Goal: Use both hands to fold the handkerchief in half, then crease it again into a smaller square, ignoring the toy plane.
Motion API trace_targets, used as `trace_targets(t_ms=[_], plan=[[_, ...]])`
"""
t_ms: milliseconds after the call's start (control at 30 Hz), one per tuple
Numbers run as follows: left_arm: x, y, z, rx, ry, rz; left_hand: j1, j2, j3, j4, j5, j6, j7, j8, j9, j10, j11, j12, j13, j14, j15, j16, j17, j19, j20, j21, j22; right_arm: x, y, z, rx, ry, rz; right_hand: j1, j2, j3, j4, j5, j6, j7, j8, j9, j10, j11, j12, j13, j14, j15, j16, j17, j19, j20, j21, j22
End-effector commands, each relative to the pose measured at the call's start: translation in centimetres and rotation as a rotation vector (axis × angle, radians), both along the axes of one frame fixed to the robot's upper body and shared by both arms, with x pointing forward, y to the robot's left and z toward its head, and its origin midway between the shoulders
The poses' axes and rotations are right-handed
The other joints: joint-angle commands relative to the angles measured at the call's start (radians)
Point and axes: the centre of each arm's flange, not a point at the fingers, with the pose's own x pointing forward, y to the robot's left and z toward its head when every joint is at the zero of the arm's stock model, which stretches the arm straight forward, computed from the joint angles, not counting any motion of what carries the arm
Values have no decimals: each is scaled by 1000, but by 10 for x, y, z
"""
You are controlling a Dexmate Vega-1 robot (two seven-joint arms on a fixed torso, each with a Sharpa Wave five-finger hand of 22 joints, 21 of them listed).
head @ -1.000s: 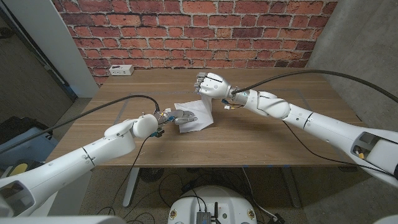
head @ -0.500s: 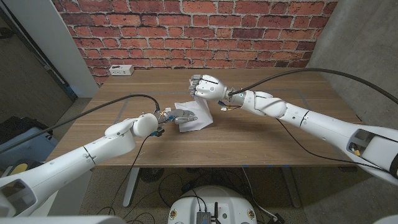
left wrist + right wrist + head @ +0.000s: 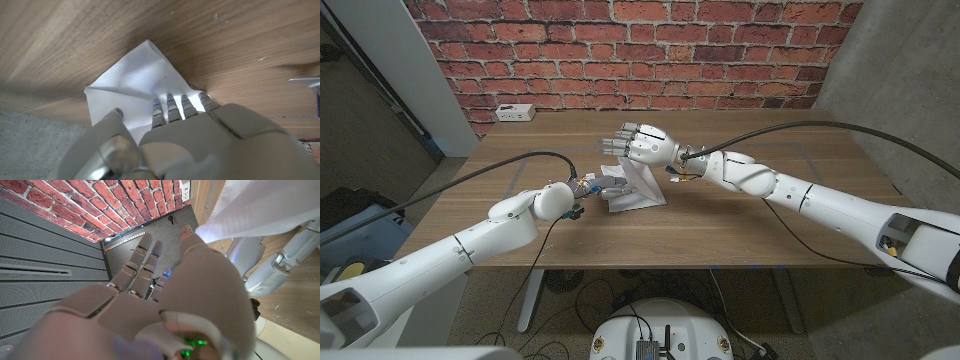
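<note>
Handkerchief [image 3: 638, 188], white, lies near the middle of the wooden table [image 3: 740, 230]; one part of it is lifted up from the wood. I see my left hand [image 3: 610, 187] pressing on its near-left part, and in the left wrist view the fingers [image 3: 172, 107] lie close together on the cloth; my right hand [image 3: 645, 146] is above the far edge, fingers spread in the head view, and the raised cloth reaches up to it; whether it really pinches the cloth, I cannot tell.
</note>
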Motion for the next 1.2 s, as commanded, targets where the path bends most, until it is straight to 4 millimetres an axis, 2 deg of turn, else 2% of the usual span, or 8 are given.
trace_targets(t_ms=[33, 100, 233, 367, 800, 1200], plan=[[-1, -2, 4, 7, -13, -4, -5, 0, 3, -9, 6, 9, 1, 9, 1, 2, 1, 3, 3, -1, 0, 4, 3, 5, 10, 2, 2, -5, -4, 2, 39, 36, -27, -90, 11, -7, 36, 9, -81, 0, 1, 6, -32, 10, 10, -1, -28, -162, -7, -14, 3, -45, -4, 2], [-2, -2, 4, 5, -18, -4, -5, 0, 3, -9, 6, 9, 1, 9, 1, 1, 0, 3, 3, -2, 0, 4, 3, 6, 10, 2, 2, -5, -7, 3, 50, 53, -26, -128, 27, -11, 57, 7, -101, 3, 2, 7, -38, 13, 12, -2, -29, -162, -5, -18, 3, -45, -6, 2], [-6, -1, 6, 0, -30, -2, -6, 1, 3, -10, 6, 9, 1, 8, 1, 1, 2, 3, 3, -1, 1, 4, 3, 7, 10, 3, 2, -4, -11, 4, 75, 63, -39, -183, 40, -20, 84, 4, -116, 15, 8, 8, -35, 25, 18, -2, -32, -159, -4, -24, 11, -46, -5, 2], [-15, 1, 9, -10, -58, 0, -6, 2, 3, -11, 7, 10, 4, 9, 1, 2, 1, 3, 3, -1, 1, 4, 3, 7, 12, 3, 2, -3, -13, 5, 97, 49, -62, -221, 47, -26, 103, 3, -110, 17, 14, 8, -19, 24, 26, -3, -33, -159, -2, -26, 10, -32, -8, 1], [-42, 5, 15, -13, -133, 25, -6, 5, 5, -14, 7, 16, 3, 11, 1, 4, -1, 4, 3, 2, 2, 5, 3, 9, 14, 3, 2, -1, -19, 4, 137, 48, -96, -235, 51, -23, 105, 3, -90, 18, 23, 7, -8, 20, 30, -3, -38, -164, -3, -30, 4, -15, -14, 1], [-70, -2, 4, 9, -140, 18, -4, 7, 7, -20, 7, 30, 3, 15, 1, 11, -3, 7, 3, 10, 6, 7, 3, 14, 22, 4, 1, -4, -22, 1, 197, 85, -111, -235, 49, -17, 97, 5, -67, 19, 31, 5, 9, 24, 35, -4, -30, -164, 1, -33, 3, -12, -17, 0]])
